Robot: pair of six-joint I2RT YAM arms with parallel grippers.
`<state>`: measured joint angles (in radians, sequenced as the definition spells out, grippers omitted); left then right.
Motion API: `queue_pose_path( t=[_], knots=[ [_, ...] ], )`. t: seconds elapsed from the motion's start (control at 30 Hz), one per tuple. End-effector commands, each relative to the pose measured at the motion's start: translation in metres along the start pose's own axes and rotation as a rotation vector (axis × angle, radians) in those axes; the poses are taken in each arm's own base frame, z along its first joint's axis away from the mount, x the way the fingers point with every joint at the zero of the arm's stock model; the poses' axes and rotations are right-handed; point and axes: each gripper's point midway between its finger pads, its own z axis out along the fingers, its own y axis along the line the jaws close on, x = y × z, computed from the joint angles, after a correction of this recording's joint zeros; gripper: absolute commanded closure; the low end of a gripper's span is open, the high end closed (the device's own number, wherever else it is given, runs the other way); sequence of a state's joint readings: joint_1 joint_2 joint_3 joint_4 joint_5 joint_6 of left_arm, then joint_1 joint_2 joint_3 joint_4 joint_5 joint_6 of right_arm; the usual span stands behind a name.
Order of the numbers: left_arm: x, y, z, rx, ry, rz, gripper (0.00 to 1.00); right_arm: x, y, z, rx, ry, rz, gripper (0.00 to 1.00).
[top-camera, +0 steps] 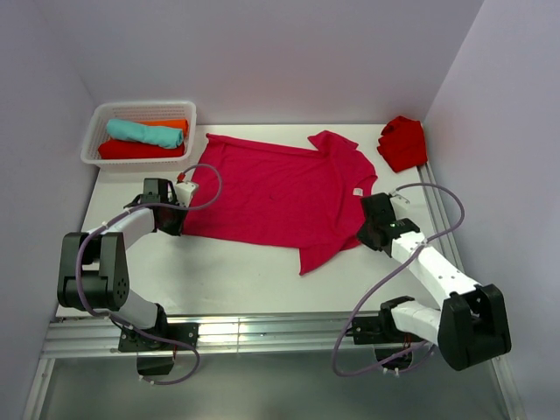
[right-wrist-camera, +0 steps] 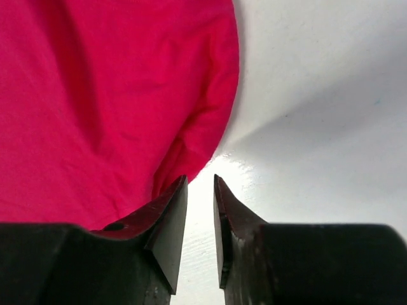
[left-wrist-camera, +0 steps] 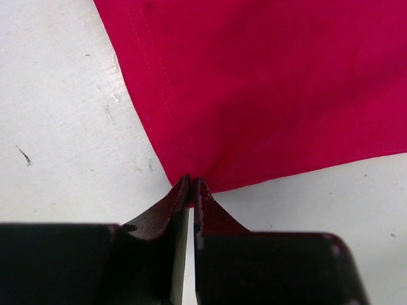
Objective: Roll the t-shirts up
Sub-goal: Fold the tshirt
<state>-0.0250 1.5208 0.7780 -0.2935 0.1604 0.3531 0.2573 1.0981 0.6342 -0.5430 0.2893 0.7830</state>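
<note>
A raspberry-crimson t-shirt (top-camera: pixel 280 188) lies spread flat on the white table, its small white neck label (top-camera: pixel 357 192) towards the right. My left gripper (top-camera: pixel 179 226) sits at the shirt's near left hem corner. In the left wrist view that gripper (left-wrist-camera: pixel 192 182) is shut on the tip of the hem corner (left-wrist-camera: pixel 191 152). My right gripper (top-camera: pixel 363 236) rests at the shirt's right side by the sleeve. In the right wrist view it (right-wrist-camera: pixel 200 179) stands open over bare table, with the cloth's curved edge (right-wrist-camera: pixel 210 127) just left of its left finger.
A white basket (top-camera: pixel 94 140) at the back left holds rolled shirts: teal (top-camera: pixel 144 131), orange (top-camera: pixel 172 124) and scarlet (top-camera: pixel 140 150). A crumpled scarlet shirt (top-camera: pixel 403 143) lies at the back right corner. Walls close in the table on three sides.
</note>
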Motion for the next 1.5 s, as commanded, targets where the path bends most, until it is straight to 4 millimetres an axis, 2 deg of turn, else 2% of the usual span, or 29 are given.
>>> queue_pose_path(
  t=[0.0,0.07,0.17,0.6,0.7,0.87,0.93,1.07,1.23,1.47],
  knots=[
    [-0.002,0.003,-0.001,-0.005,-0.018,0.016,0.88,0.01,0.002,0.009,-0.012,0.033,-0.013,0.69],
    [-0.002,0.002,-0.001,-0.001,-0.017,0.014,0.88,0.013,0.003,0.012,-0.021,0.039,-0.005,0.63],
    [-0.001,0.002,-0.001,0.0,-0.014,0.018,0.88,0.013,0.008,0.017,-0.032,0.04,0.005,0.59],
    [-0.001,0.004,-0.001,0.001,-0.009,0.027,0.89,0.022,0.01,0.038,0.001,0.079,-0.003,0.59],
    [0.0,0.003,-0.001,0.002,-0.007,0.028,0.89,0.022,0.009,0.041,0.015,0.075,0.002,0.64],
    [0.001,0.004,0.0,0.001,-0.002,0.03,0.9,0.019,0.008,0.042,0.036,0.072,-0.006,0.77],
    [0.001,0.005,0.0,-0.001,-0.001,0.03,0.9,0.015,0.007,0.04,0.048,0.066,-0.013,0.83],
    [0.0,0.006,-0.001,-0.004,-0.002,0.036,0.91,0.004,0.0,0.023,0.071,0.036,-0.024,0.87],
    [0.001,0.009,-0.002,-0.009,0.003,0.039,0.92,-0.019,-0.005,-0.001,0.084,-0.022,-0.037,0.89],
    [0.004,0.01,-0.002,-0.013,0.015,0.053,0.94,-0.029,-0.023,-0.013,0.141,-0.03,-0.066,0.89]
  ],
)
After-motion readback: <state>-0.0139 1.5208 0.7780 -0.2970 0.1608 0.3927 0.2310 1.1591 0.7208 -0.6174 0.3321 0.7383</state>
